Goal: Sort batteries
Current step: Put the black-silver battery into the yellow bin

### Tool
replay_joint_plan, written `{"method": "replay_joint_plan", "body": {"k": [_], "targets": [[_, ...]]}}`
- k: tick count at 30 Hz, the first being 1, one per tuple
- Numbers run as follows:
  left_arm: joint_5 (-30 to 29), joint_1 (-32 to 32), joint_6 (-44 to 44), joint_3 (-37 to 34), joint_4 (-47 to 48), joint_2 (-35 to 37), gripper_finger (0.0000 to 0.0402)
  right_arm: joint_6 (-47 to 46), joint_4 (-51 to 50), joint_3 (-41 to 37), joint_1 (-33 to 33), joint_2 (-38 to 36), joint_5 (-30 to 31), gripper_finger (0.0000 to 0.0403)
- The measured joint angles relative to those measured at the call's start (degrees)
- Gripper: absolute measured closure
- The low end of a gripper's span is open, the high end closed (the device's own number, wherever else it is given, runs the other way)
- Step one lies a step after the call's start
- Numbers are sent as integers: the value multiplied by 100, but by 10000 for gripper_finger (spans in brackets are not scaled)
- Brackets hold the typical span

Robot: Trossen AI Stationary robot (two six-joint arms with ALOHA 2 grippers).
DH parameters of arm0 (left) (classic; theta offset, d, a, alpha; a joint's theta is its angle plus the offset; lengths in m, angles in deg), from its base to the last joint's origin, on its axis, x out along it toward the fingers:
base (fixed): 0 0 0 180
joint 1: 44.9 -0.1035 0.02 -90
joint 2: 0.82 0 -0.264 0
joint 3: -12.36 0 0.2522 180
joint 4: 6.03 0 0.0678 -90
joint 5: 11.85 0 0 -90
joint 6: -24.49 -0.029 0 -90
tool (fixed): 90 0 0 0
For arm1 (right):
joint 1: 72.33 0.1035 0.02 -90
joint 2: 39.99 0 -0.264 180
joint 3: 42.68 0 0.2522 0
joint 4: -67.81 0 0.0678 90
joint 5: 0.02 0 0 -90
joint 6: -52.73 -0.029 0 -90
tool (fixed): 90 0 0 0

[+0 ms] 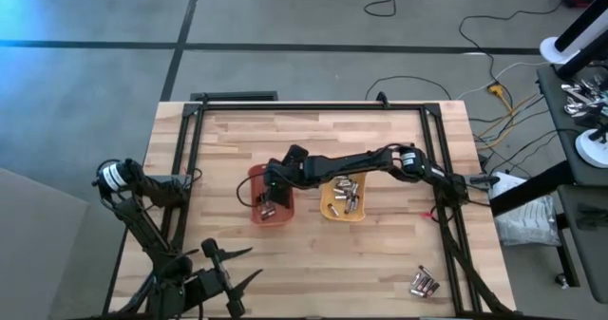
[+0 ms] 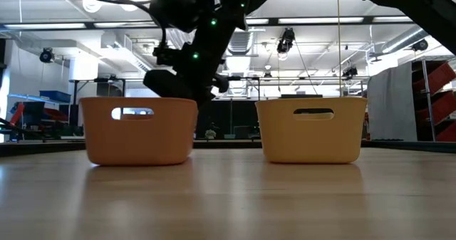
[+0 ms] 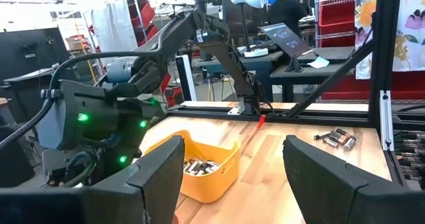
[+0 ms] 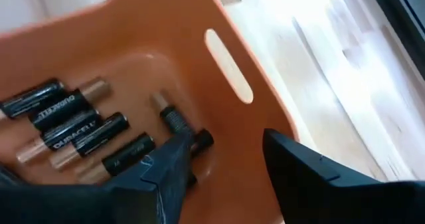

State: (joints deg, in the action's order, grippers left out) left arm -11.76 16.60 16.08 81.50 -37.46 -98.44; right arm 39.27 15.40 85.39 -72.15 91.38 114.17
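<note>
1. High view: the right end effector point(image 1: 269, 195) reaches across the light wooden tabletop point(image 1: 313, 254) and hangs over the orange rectangular plastic tray point(image 1: 270, 206). Beside it, the yellow rectangular plastic tray point(image 1: 343, 198) holds a heap of small silvery cylindrical batteries point(image 1: 345, 195). A further loose cluster of unsorted cells point(image 1: 424, 283) lies well apart, near the tabletop's right front corner. The left end effector point(image 1: 224, 274) waits at the near edge, fingers spread.

2. Low view: both trays stand upright on the tabletop, the dark arm dipping behind the orange one; their contents are hidden.

3. Left wrist view: the idle end effector's two dark fingers are parted with nothing between them; the yellow tray and the stray cluster show beyond.

4. Right wrist view: inside the orange tray lie dark cells with coppery ends point(image 4: 70, 121), side by side on the floor. The right end effector's fingers are apart, one tip just beside a single cell; nothing is pinched.

5. Handling, as a judgement: the cells are stiff, smooth, light and prone to rolling, so a grip across the middle of the barrel seems soundest.
</note>
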Motion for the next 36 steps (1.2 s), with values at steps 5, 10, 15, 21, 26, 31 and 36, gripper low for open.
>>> {"method": "replay_joint_plan", "body": {"k": [5, 10, 15, 21, 26, 31, 36], "targets": [[17, 2, 69, -2, 7, -66, 169, -30, -492, 99, 2, 0, 36, 228], [20, 2, 98, -2, 2, -70, 169, -210, -1047, 210, 2, -1, 41, 227], [20, 2, 98, -2, 2, -70, 169, -198, -1409, 465, 67, -31, 44, 219], [15, 2, 98, -2, 2, -70, 169, 229, -1378, 773, 311, -120, -252, 223], [15, 2, 100, -2, 2, -70, 169, 301, -1480, 808, 426, -120, -907, 234], [16, 2, 177, -2, 0, -68, 169, 284, -2123, 806, 504, -120, -920, 243], [58, 2, 410, -2, -1, -68, 169, 103, -2439, 805, 627, -145, -909, 254]]}}
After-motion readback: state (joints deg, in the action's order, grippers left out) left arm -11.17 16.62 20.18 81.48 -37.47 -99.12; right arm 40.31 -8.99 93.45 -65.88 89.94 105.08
